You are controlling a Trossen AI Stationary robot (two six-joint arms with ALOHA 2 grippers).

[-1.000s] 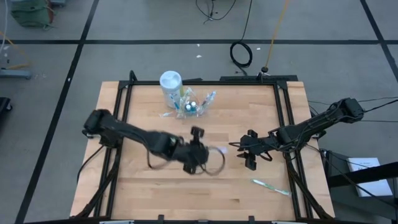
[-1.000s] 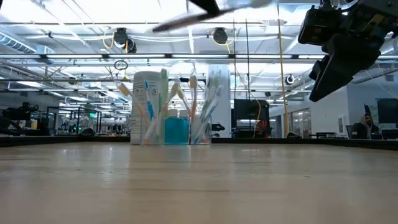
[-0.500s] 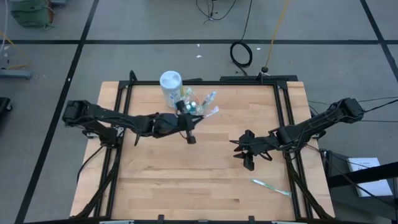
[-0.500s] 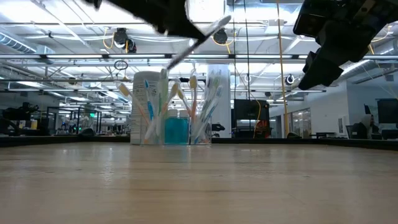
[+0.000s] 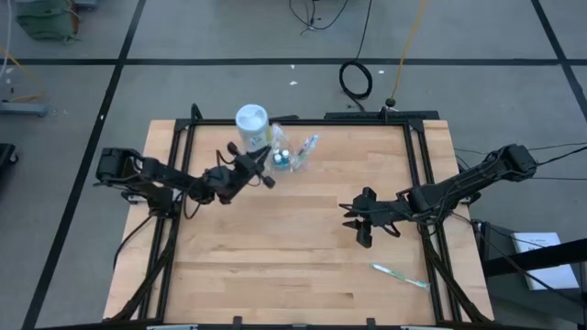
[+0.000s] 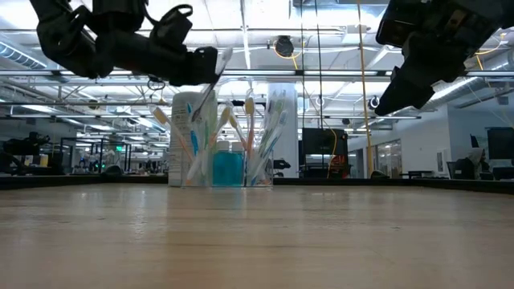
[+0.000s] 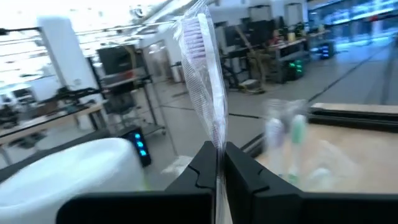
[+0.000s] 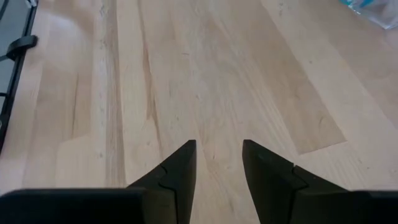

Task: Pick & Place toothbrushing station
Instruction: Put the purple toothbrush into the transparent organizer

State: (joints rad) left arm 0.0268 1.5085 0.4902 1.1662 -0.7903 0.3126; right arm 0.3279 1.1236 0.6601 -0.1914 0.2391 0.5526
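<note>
Tabletop [image 5: 303, 266], left tool [image 5: 266, 176] w/ toothbrush [image 7: 202, 93], prob. nearer holder [image 5: 286, 156]

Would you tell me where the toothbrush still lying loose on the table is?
In the high view, the loose toothbrush lies flat near the table's front right corner, just below the right gripper, far from the clear holder at the back.

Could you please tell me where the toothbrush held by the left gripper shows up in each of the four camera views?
High view: toothbrush at the left gripper, just beside the clear holder.
Low view: upper left, slanting down toward the holder.
Left wrist view: centre, wrapped brush rising from between the shut fingers.
Right wrist view: not in it.
Shared landmark: the clear holder with its brushes.
</note>
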